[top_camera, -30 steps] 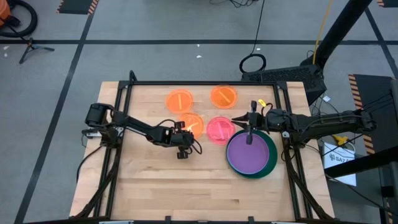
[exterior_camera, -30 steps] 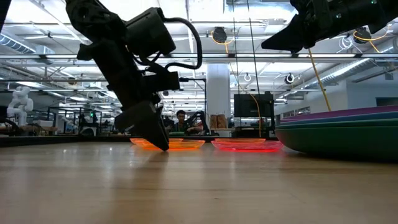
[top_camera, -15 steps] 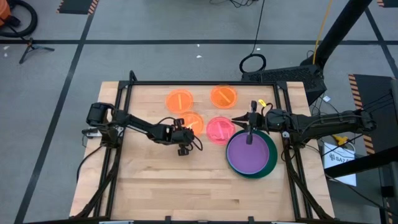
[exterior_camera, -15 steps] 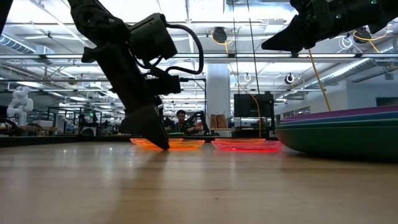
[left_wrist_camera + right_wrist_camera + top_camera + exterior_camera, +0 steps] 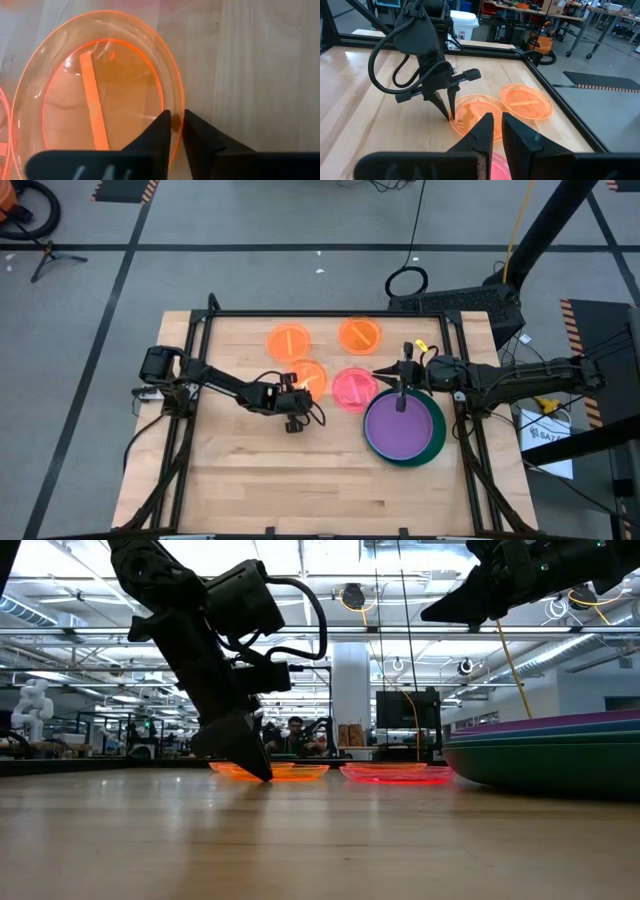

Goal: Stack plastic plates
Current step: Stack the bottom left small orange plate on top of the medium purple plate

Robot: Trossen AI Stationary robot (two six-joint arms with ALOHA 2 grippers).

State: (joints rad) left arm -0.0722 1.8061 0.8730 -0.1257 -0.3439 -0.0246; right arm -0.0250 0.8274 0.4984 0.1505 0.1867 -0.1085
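Observation:
Three small translucent orange plates lie toward the table's far side: two at the back (image 5: 288,339) (image 5: 360,334) and one nearer (image 5: 308,378). A pink plate (image 5: 352,389) lies to its right. A purple plate (image 5: 398,428) tops a stack with a dark green plate's rim (image 5: 437,438) showing at the right. My left gripper (image 5: 297,399) stands at the near orange plate (image 5: 100,100), shut on its rim. My right gripper (image 5: 380,372) is shut and empty, raised above the stack's far edge (image 5: 425,612). My left gripper pinches the near orange plate's rim (image 5: 179,97) on the plate's near side, one finger inside the plate and one outside. The fingers (image 5: 449,111) come steeply from above, pointing down. The plate lies flat on the table.
The stack (image 5: 545,755) stands at the table's right. A black frame rail (image 5: 330,313) runs along the far edge and down both sides. Bare wood (image 5: 300,480) fills the near half. A person (image 5: 293,730) shows in the room beyond the table.
My left gripper has shifted a little toward the table's far edge, onto the near orange plate, and has tipped slightly, its fingertips staying down at the table. The plates have kept their places.

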